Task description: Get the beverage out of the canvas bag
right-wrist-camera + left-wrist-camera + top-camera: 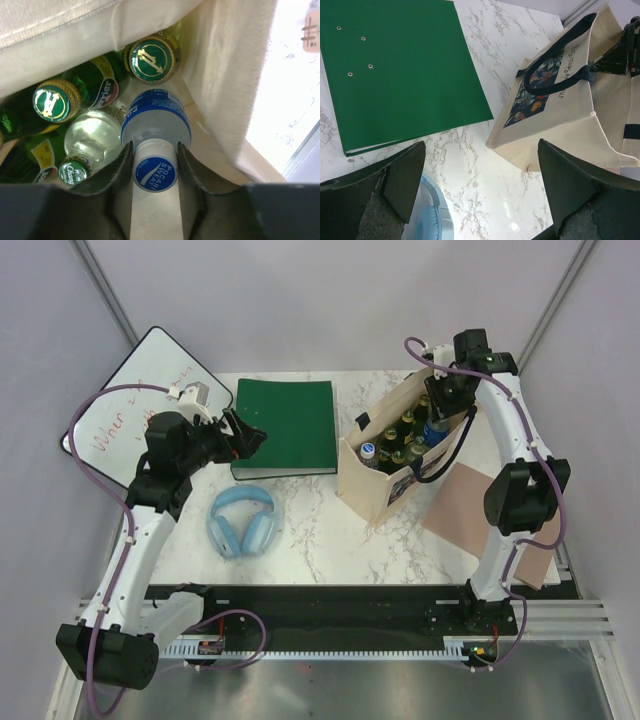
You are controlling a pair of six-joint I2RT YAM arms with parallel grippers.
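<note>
The beige canvas bag stands upright right of the table's centre, its dark print panel facing the front; it also shows in the left wrist view. Inside stand several green Perrier bottles, a clear bottle and a blue-capped Pocari Sweat bottle. My right gripper reaches down into the bag, its fingers pressed on both sides of the Pocari bottle's cap and neck. In the top view it sits over the bag's far right corner. My left gripper hangs open and empty above the marble.
A green binder lies flat left of the bag, also in the left wrist view. Light blue headphones lie in front of it. A whiteboard leans at the far left. A brown sheet lies right of the bag.
</note>
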